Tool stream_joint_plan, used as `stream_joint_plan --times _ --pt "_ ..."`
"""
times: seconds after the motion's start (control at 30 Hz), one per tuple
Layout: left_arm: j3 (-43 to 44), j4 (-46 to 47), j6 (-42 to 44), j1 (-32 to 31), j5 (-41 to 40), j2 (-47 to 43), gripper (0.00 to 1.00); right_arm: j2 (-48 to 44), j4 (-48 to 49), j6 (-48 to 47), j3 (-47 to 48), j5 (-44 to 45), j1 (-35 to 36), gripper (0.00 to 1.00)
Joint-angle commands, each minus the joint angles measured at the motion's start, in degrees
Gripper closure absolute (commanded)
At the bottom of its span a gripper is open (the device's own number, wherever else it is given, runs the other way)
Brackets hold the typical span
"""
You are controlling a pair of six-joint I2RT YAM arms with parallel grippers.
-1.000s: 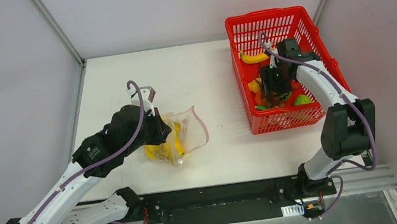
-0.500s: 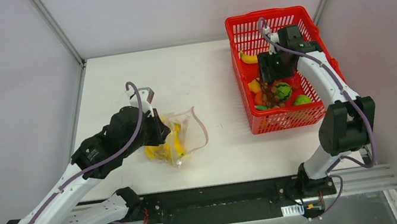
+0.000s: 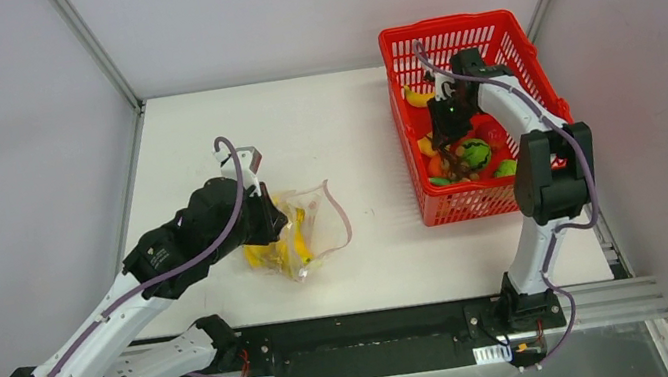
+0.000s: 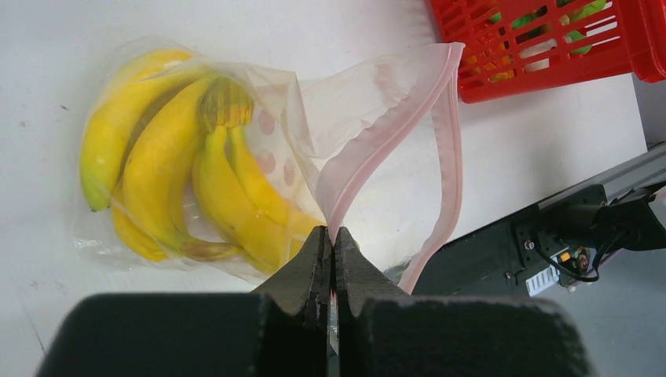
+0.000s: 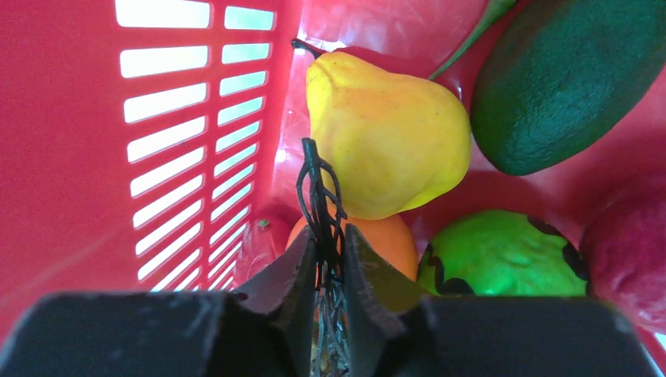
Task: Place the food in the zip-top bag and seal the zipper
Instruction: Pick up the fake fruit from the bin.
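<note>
- top view: the left gripper (image 3: 271, 217) holds the zip-top bag (image 3: 320, 219) on the table (image 3: 339, 117), with bananas (image 3: 272, 255) inside; the right gripper (image 3: 447, 127) is down in the red basket (image 3: 449, 26).
- left wrist: the jaws are pinched shut on the bag's rim; the zipper (image 4: 389, 129) gapes unsealed.
- right wrist: the jaws nip a dark netted strand (image 5: 317, 184) beside a yellow pear (image 5: 385, 129). this looks like picking the next food; the next move calls for lifting it and carrying it to the bag's mouth.

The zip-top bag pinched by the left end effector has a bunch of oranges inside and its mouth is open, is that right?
Not quite. The zip-top bag pinched by the left end effector holds a bunch of yellow bananas, not oranges, and its mouth is open. The left wrist view shows this.
</note>
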Motion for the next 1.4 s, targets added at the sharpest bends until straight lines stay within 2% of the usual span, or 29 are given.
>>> stream_joint_plan --times 0.0,0.03,0.3,0.53,0.7,0.77,0.87,1.03,1.1,1.2,1.37 --pt "0.6 0.1 0.0 0.5 -1.4 -0.7 1.0 -2.9 -0.6 -0.9 2.2 -1.9 -0.3 0.97" --pt "0.6 0.1 0.0 0.6 -1.3 -0.6 1.0 -3.9 -0.2 -0.9 1.9 -2.0 -0.3 1.0" --pt "0.0 0.5 -0.5 0.6 -0.8 -1.0 1.0 -13.3 2.4 -2.3 -2.0 0.8 -0.5 1.0" --pt "0.1 0.7 -0.6 0.6 -0.4 -0.8 1.0 -25.9 13.4 -0.1 -11.0 1.5 -0.6 1.0" --pt "0.1 1.0 -0.7 0.5 0.2 -0.8 1.0 -37.3 23.3 5.6 -16.5 2.9 -0.7 1.0" --pt "0.1 1.3 -0.8 0.5 0.6 -0.7 1.0 -42.7 28.8 8.6 -18.8 -0.4 -0.7 1.0" --pt "0.2 2.0 -0.9 0.5 1.4 -0.5 1.0 -51.2 39.5 12.7 -24.8 -10.1 -0.6 1.0" --pt "0.7 2.7 -1.1 0.5 2.5 0.0 1.0 -57.6 57.1 27.2 -29.6 -22.6 0.1 1.0" --pt "0.8 3.2 -1.2 0.5 3.1 0.1 1.0 -58.5 62.5 33.2 -30.6 -26.0 1.7 1.0" --pt "0.9 4.2 -1.6 0.6 4.3 0.3 1.0 -60.1 69.3 38.1 -32.8 -24.5 6.4 1.0" --pt "0.5 6.1 -2.6 0.5 6.2 0.7 1.0 -60.6 74.4 35.1 -36.5 -22.2 18.6 1.0"
